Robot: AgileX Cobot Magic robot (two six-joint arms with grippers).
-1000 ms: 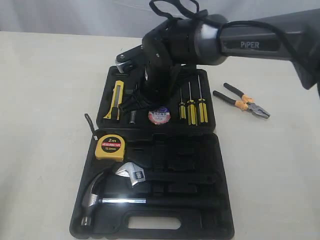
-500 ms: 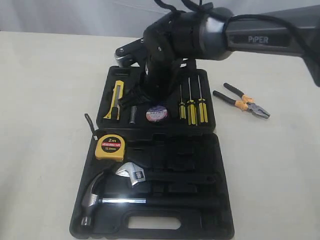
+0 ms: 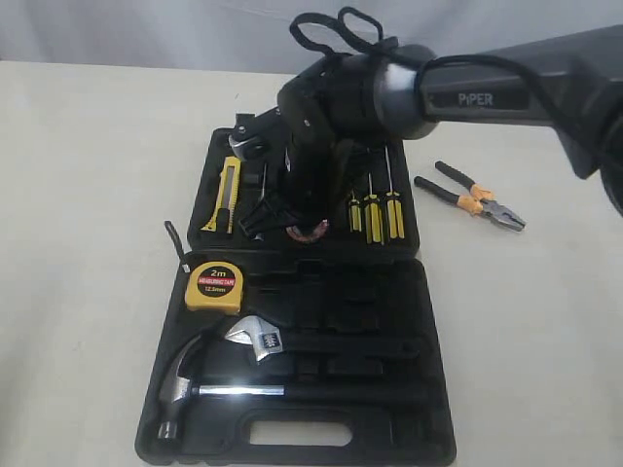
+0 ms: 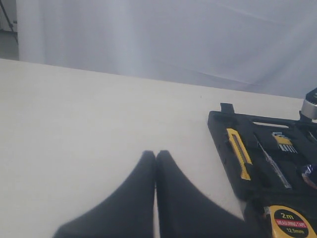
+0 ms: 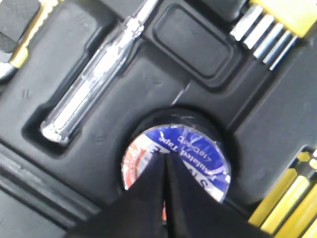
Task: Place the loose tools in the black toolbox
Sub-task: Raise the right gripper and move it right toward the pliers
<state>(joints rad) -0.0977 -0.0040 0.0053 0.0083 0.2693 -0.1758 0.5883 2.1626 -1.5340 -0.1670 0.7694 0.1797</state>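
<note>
The black toolbox [image 3: 389, 321] lies open on the table. In its far half the dark tape roll [image 5: 188, 148] sits in a round recess, and my right gripper [image 5: 164, 154] is shut with its tips over the purple-white label, holding nothing. From the exterior view the roll [image 3: 310, 232] is half hidden under that gripper [image 3: 297, 219]. The yellow-black utility knife [image 3: 226, 193] lies in a slot to the left. The yellow tape measure [image 3: 213, 284] rests in the near half. The pliers [image 3: 472, 197] lie on the table right of the box. My left gripper [image 4: 156, 152] is shut over bare table.
Three yellow-black screwdrivers [image 3: 375, 209] sit right of the tape roll. A silver claw hammer [image 3: 195, 384] and an adjustable wrench [image 3: 255, 338] lie in the near half. A clear-handled screwdriver [image 5: 94, 94] is beside the roll.
My right gripper has come down onto the tape roll, which showed in full before and is now partly covered. The tools have not moved.
</note>
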